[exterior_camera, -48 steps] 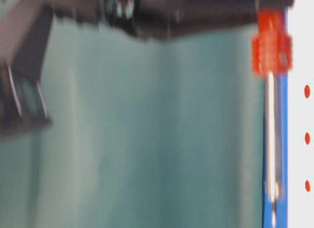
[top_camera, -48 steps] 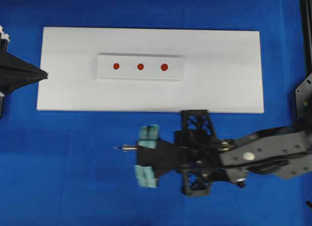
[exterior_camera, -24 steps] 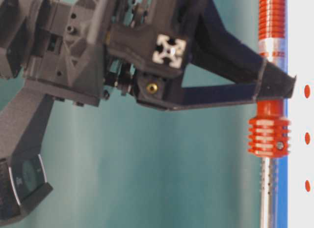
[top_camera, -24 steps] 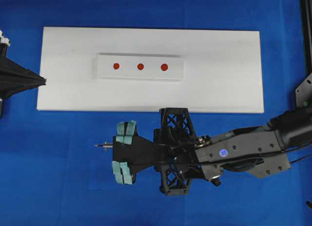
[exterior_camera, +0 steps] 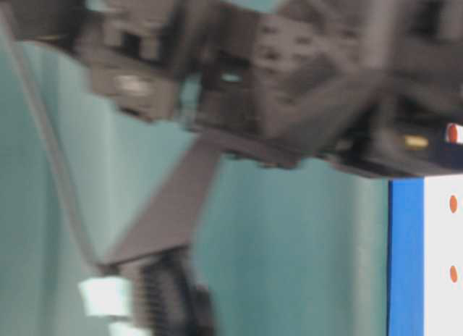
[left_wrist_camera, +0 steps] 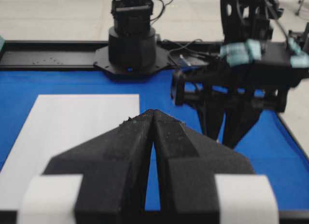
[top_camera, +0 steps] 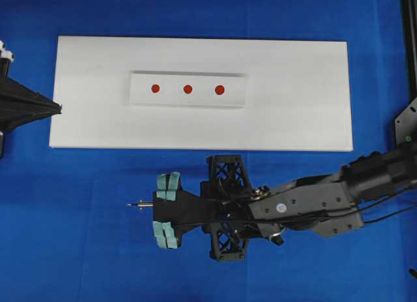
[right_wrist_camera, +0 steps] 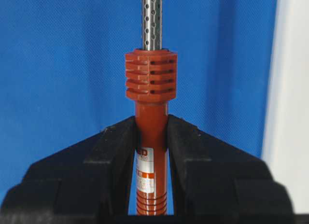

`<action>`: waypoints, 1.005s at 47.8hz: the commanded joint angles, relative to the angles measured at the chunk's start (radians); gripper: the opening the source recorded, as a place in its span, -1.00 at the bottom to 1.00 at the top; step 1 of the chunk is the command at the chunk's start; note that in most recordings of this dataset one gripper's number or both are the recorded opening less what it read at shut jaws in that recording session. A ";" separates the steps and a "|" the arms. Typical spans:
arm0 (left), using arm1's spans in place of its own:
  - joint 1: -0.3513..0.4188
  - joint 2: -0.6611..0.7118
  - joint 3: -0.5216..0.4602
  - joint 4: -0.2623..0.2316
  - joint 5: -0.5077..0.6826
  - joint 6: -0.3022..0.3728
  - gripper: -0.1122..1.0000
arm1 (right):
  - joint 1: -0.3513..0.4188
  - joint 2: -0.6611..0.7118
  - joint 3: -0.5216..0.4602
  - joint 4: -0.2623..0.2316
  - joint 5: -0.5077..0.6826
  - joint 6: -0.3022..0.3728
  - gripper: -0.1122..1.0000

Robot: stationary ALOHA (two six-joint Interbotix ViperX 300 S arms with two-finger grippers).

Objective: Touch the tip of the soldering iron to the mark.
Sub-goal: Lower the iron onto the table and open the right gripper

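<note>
Three red dots sit in a row on the raised strip (top_camera: 187, 89) in the overhead view; the mark (top_camera: 219, 90) is the rightmost one, untouched. The right end effector (top_camera: 165, 211) holds the soldering iron (top_camera: 140, 204) over bare blue table (top_camera: 78, 237), low in the frame, tip pointing left, well apart from the white board (top_camera: 293, 100). Open room lies all around.

Table-level view is too blurred to judge.

Left wrist view shows the left end effector (left_wrist_camera: 152, 114) pressed together, empty, at the board's edge.

Right wrist view shows the handle clamped between the fingers (right_wrist_camera: 116, 147). Grasp done; the reach and the touch remain.
</note>
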 commanded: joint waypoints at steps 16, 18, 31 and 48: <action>-0.003 0.003 -0.015 0.000 -0.008 0.000 -0.80 | -0.006 0.097 0.026 0.043 -0.221 0.000 -0.68; -0.003 0.003 -0.015 0.000 -0.008 0.000 -0.80 | -0.008 0.103 0.026 0.049 -0.227 0.000 -0.68; -0.003 0.003 -0.015 0.000 -0.009 0.000 -0.80 | -0.011 0.112 0.038 0.054 -0.245 0.000 -0.68; -0.003 0.003 -0.017 0.000 -0.009 0.000 -0.80 | -0.015 0.112 0.055 0.054 -0.273 0.002 -0.68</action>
